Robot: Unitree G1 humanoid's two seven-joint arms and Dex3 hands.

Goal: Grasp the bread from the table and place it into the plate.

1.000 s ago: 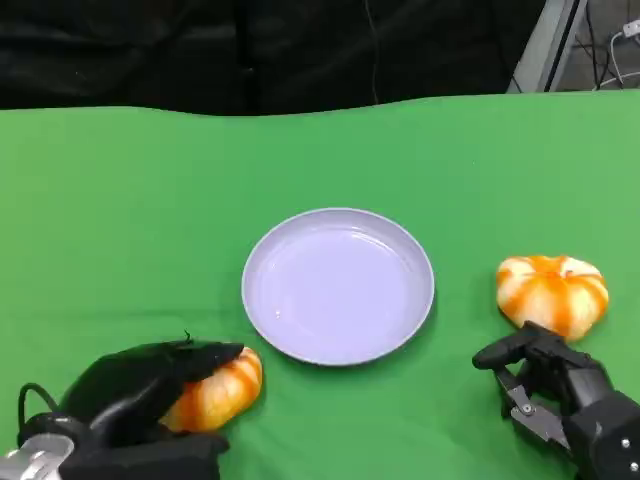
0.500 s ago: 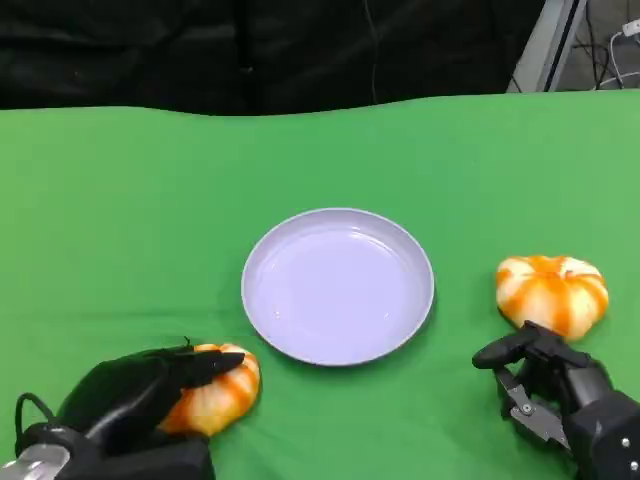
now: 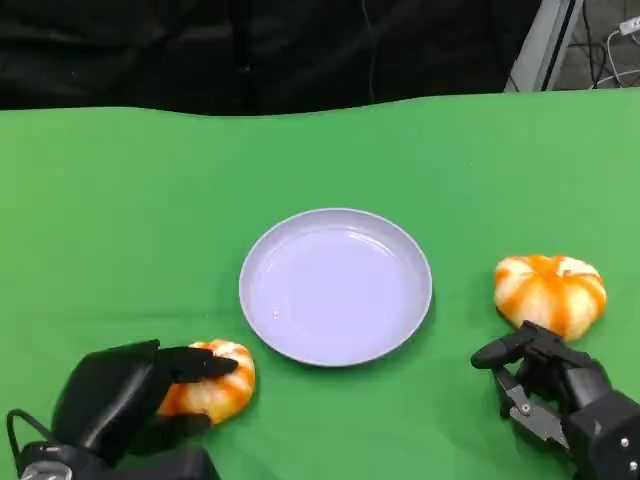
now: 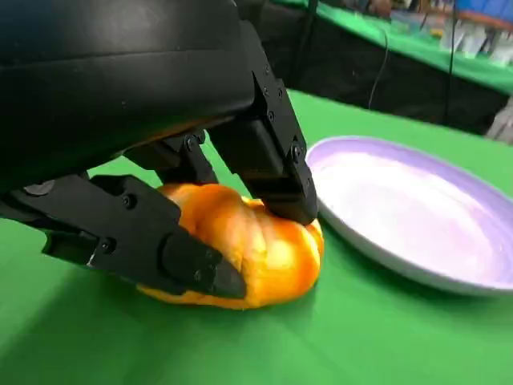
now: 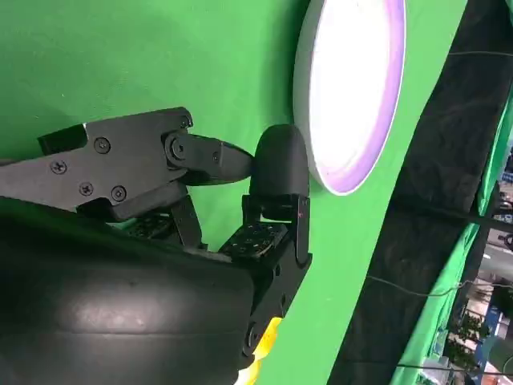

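Note:
An orange-and-white striped bread (image 3: 214, 381) lies on the green table just left of the plate's near edge. My left hand (image 3: 118, 398) reaches over it from the near left, with fingers (image 4: 268, 152) pressing on its top and the thumb (image 4: 140, 239) against its side. In the left wrist view the bread (image 4: 260, 253) sits on the cloth between them. The pale lilac plate (image 3: 335, 285) stands in the middle with nothing on it. My right hand (image 3: 555, 392) rests at the near right, holding nothing, with its fingers (image 5: 136, 160) closed.
A second striped bread (image 3: 551, 292) lies right of the plate, just beyond my right hand. The green cloth (image 3: 120, 200) runs back to a dark backdrop. The plate's rim (image 4: 365, 245) is close beside the held bread, and the plate (image 5: 353, 88) lies ahead of my right hand.
My left hand has lowered slightly and its fingers have closed onto the bread, which shifted slightly left. The right hand and the other bread have stayed put.

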